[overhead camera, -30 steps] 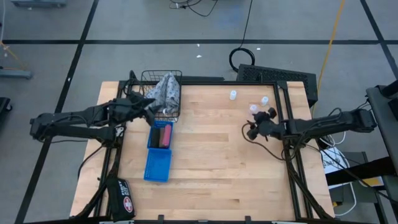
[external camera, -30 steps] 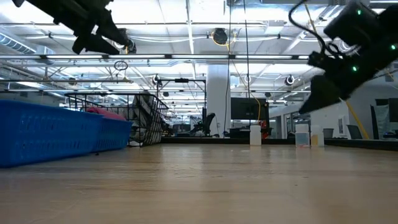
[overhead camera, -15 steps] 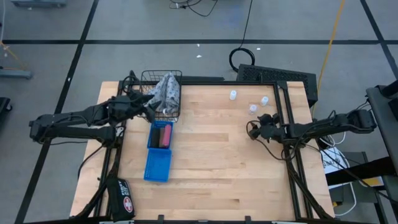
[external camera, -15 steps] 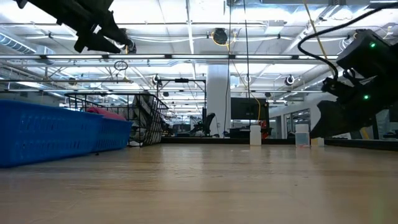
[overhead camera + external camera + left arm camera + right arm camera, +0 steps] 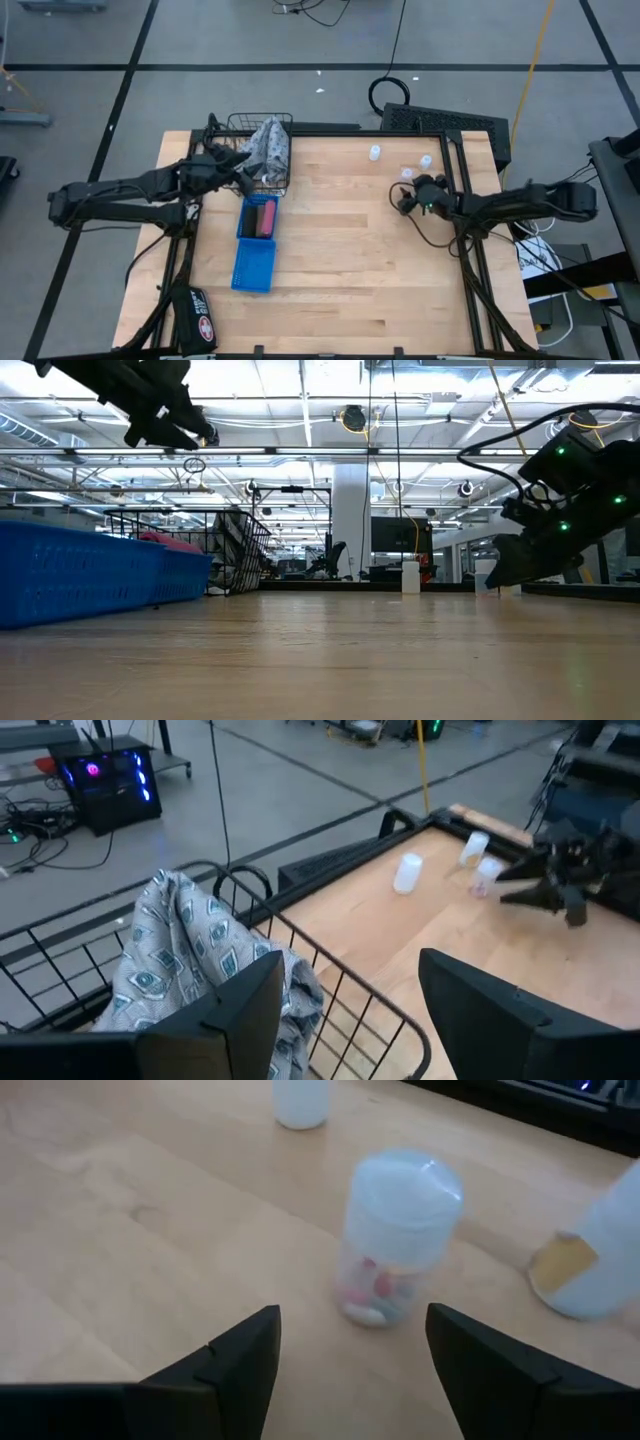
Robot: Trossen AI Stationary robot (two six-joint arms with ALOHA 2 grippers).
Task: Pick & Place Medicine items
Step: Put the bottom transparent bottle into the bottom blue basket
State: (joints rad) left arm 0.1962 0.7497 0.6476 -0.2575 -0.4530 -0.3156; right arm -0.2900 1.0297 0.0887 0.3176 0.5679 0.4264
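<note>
1. The left gripper hangs above the wire basket at the table's far-left part; its jaws stand apart with nothing between them, as the left wrist view shows.
2. A grey patterned cloth lies bundled in that basket, draped over its wire rim.
3. Just in front of the basket sit two blue trays end to end; the far one holds a small black oblong container and a pink tube side by side.
4. The wooden table is bare in its middle.
5. Three small white bottles stand upright near the far-right corner: one apart toward the centre, one nearest the right edge, and a clear-bodied one with a white cap and coloured pills inside.
6. The right gripper is low over the table just beside that pill bottle; its jaws are spread, empty, and the bottle stands just ahead of the fingertips, untouched.
</note>
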